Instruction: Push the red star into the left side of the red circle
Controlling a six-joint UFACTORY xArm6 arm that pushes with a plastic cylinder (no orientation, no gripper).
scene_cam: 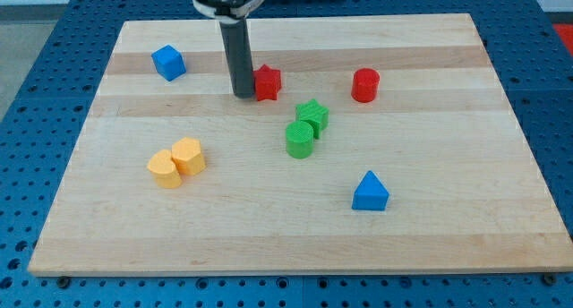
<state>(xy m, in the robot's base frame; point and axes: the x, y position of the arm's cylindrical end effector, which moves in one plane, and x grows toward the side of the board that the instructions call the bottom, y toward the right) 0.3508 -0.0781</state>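
Note:
The red star [268,82] lies on the wooden board near the view's top centre. The red circle [364,85] stands to its right, about a hundred pixels away, at nearly the same height in the view. My tip [243,94] is the lower end of the dark rod and rests on the board right against the star's left side, touching or nearly touching it. The star lies between my tip and the red circle.
A green star [312,115] and a green circle [300,139] sit together just below and right of the red star. A blue cube [168,62] is at the top left, two yellow blocks [176,162] at the lower left, a blue triangle [370,192] at the lower right.

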